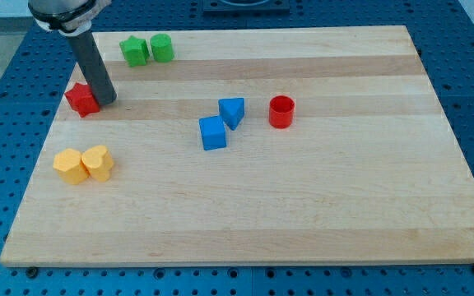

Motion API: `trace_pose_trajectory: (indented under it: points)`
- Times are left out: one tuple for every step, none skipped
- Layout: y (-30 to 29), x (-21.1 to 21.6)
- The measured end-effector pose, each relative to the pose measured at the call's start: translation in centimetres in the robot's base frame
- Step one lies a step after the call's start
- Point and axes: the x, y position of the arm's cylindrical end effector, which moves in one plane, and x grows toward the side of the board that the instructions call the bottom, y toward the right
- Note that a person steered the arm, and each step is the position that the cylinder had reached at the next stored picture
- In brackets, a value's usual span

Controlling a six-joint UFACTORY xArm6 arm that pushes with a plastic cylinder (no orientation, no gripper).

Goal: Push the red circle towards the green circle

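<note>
The red circle (281,112) stands right of the board's middle. The green circle (162,48) sits near the view's top left, touching a green star (134,51) on its left. My tip (106,100) is at the view's left, touching the right side of a red star (81,99). The tip is far to the left of the red circle and below the green blocks.
A blue triangle (232,111) and a blue cube (213,132) sit just left of the red circle, between it and my tip. Two yellow blocks (83,164) lie at the lower left. The wooden board (303,214) lies on a blue perforated table.
</note>
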Motion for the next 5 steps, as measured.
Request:
trace_pose_trajectory:
  points:
    - [5.6, -2.3]
    - [13.7, -4.1]
    - [17.9, -5.2]
    - [21.5, -5.8]
    - [26.1, -6.5]
